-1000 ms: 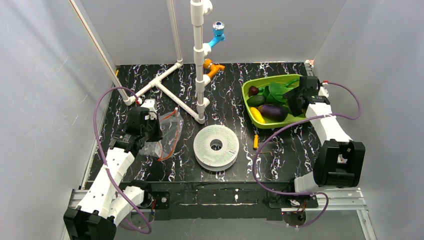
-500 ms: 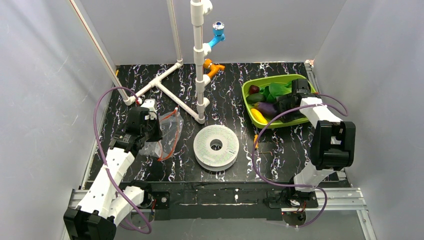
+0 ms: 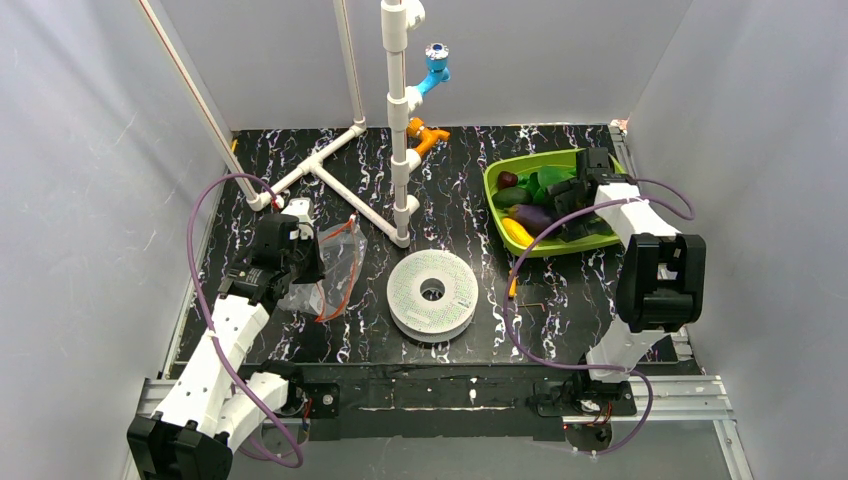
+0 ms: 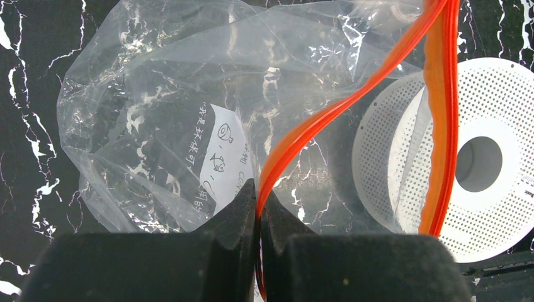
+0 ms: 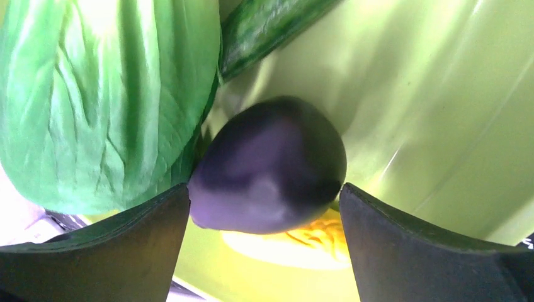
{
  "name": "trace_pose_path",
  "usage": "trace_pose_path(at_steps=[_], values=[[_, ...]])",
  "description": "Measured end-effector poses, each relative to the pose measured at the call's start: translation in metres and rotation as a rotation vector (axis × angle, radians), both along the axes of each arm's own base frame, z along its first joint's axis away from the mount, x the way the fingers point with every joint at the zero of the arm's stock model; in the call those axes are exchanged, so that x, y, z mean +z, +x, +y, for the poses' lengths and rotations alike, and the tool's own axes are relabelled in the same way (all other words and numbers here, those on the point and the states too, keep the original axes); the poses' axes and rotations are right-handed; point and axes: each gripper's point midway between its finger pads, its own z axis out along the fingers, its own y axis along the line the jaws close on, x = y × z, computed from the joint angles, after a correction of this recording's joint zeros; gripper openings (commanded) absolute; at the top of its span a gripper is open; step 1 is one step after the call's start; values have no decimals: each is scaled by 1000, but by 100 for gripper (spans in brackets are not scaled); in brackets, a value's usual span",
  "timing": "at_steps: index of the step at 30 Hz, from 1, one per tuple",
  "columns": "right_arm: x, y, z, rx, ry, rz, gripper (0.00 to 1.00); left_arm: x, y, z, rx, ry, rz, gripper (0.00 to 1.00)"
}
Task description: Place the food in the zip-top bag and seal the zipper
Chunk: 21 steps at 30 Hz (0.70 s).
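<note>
Zip-top bag (image 3: 335,262) crumpled on bench (image 3: 300,335) at left, mouth gaping. Zipper (image 4: 327,116) pinched by left gripper (image 4: 258,211), jaws closed on strip. Eggplant (image 5: 271,167) in lime-green tray (image 5: 441,94) at right rear, beside bok choy (image 5: 107,94), banana (image 3: 514,231) alongside; right gripper (image 5: 264,198) jaws open, one each side of eggplant, contact unclear. Bench black, white-veined. White perforated disc (image 3: 432,294) at centre, near bag. White pipe frame (image 3: 340,185) behind. Plain grey walls (image 3: 90,200) on three sides.
</note>
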Motion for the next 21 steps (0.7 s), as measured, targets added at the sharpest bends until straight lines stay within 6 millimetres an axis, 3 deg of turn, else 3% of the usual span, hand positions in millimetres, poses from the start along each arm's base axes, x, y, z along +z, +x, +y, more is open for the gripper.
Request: trace_pose_path(at_steps=[7,18,19,21], values=[[0,-5,16,-16,36,14,95,0,0,0,0,0,0,0],[-17,2,16,-136,76,52,89,0,0,0,0,0,0,0],[-18,5,15,-144,77,51,86,0,0,0,0,0,0,0],[-19,6,14,-161,75,50,72,0,0,0,0,0,0,0]])
